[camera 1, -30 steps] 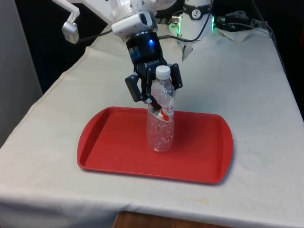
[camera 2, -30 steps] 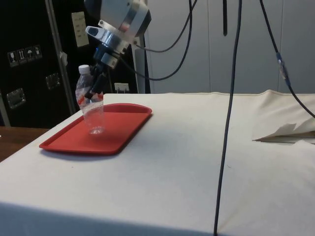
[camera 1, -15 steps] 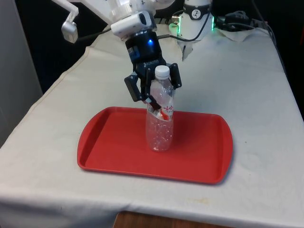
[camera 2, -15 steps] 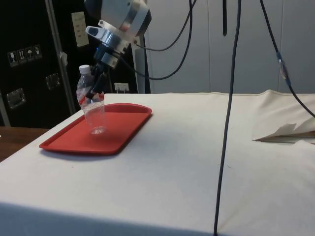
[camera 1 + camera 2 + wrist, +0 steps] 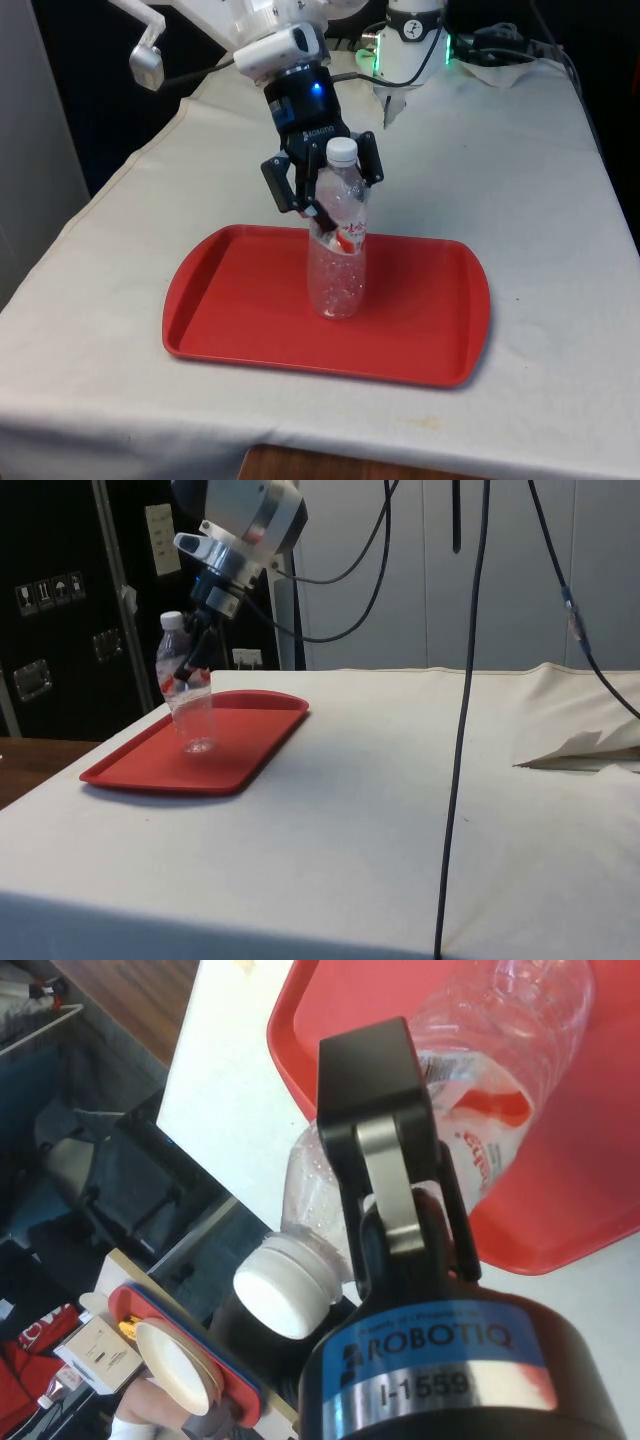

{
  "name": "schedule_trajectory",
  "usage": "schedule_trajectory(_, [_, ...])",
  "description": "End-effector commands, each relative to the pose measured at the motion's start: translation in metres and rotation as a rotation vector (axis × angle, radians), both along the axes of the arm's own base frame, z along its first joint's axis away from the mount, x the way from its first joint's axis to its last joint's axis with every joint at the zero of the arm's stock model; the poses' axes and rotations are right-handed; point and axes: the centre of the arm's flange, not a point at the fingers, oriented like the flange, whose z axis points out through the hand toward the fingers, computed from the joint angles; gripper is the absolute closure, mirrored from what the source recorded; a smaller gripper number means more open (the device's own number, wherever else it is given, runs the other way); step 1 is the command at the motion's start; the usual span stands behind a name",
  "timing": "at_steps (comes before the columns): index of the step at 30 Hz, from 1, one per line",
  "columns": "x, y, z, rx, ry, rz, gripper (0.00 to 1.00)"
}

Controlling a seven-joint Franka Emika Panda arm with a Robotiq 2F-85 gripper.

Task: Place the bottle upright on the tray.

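A clear plastic bottle [image 5: 338, 270] with a white cap and a red-and-white label stands on its base near the middle of the red tray [image 5: 240, 310]. In the side view the bottle [image 5: 190, 715] leans slightly on the tray [image 5: 250, 740]. My gripper [image 5: 335, 213] comes down at a slant from the far side and is shut on the bottle's upper part, at the top of the label. The side view has the gripper [image 5: 192, 668] at the label's height. In the wrist view one finger [image 5: 385, 1170] lies across the bottle [image 5: 500, 1080], with the tray [image 5: 560, 1200] underneath.
The tray lies close to the table's front edge on the white cloth [image 5: 530, 180]. Black cables [image 5: 465, 680] hang down over the table in the side view. A raised fold of cloth [image 5: 580, 748] sits at that view's right.
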Motion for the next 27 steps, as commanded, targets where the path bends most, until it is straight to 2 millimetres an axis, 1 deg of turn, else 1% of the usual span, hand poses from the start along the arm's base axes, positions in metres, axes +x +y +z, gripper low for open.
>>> schedule_trajectory(1, [0.0001, 0.0004, 0.0001, -0.002, 0.000, 0.000, 0.58])
schedule_trajectory(3, [0.0007, 0.0002, 0.0015, 0.000, -0.003, 0.000, 0.50])
schedule_trajectory(4, [0.0001, 0.0004, 0.0001, -0.001, -0.001, 0.000, 0.50])
schedule_trajectory(5, [0.0001, 0.0004, 0.0001, -0.001, -0.001, 0.000, 0.41])
schedule_trajectory(7, [0.0001, 0.0004, 0.0001, -0.002, -0.001, 0.001, 0.31])
schedule_trajectory(8, [0.0001, 0.0004, 0.0001, -0.002, 0.000, 0.000, 0.23])
schedule_trajectory(12, [0.0001, 0.0004, 0.0001, -0.002, 0.000, 0.000, 0.03])
schedule_trajectory(14, [0.0001, 0.0004, 0.0001, -0.002, 0.000, 0.000, 0.00])
schedule_trajectory(27, [-0.0007, 0.0013, -0.0001, 0.002, -0.001, 0.001, 0.00])
